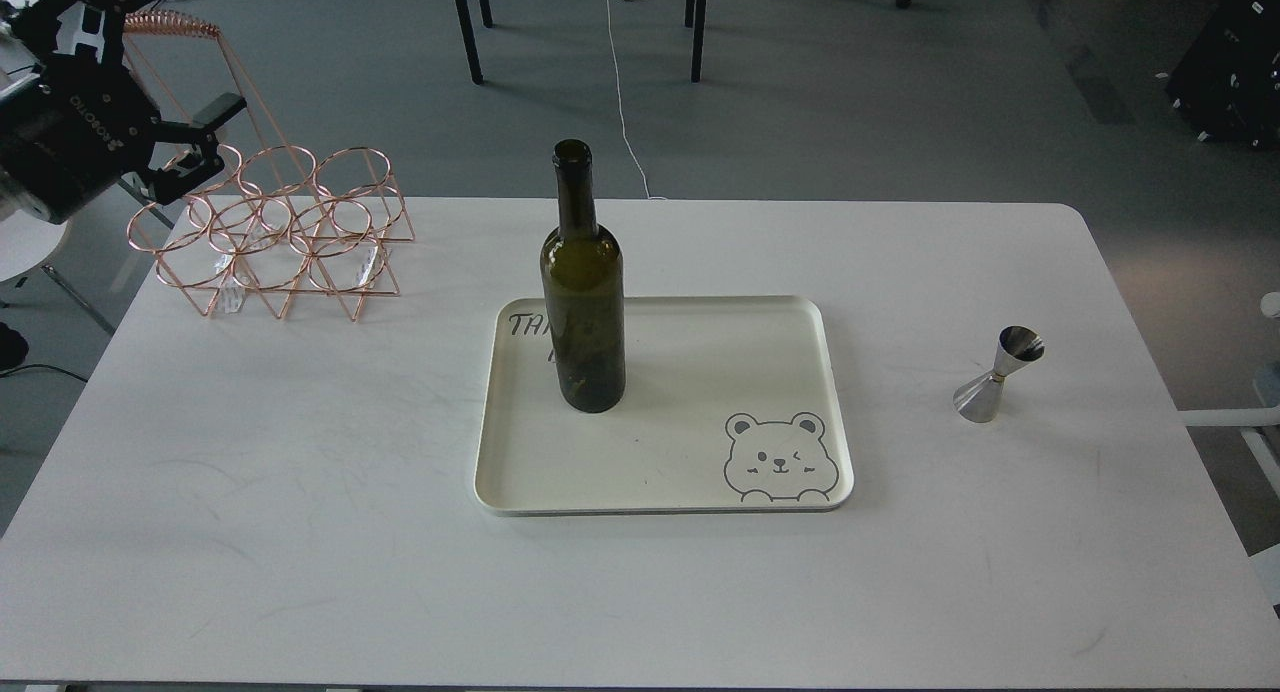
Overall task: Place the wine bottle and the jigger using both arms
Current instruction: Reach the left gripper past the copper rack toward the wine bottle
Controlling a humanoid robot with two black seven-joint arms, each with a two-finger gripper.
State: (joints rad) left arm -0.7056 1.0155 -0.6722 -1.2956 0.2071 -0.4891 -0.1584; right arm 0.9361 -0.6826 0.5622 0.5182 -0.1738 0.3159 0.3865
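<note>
Head view: wine bottle [583,282] stands upright on the tray [790,317]; jigger [999,374] stands right of the tray on the tabletop [300,492]. My left fingers [222,105] are spread, empty, beside the wire rack [275,232].

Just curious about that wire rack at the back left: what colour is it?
The wire wine rack is shiny copper, rose-gold in tone; the head view shows it best.
</note>
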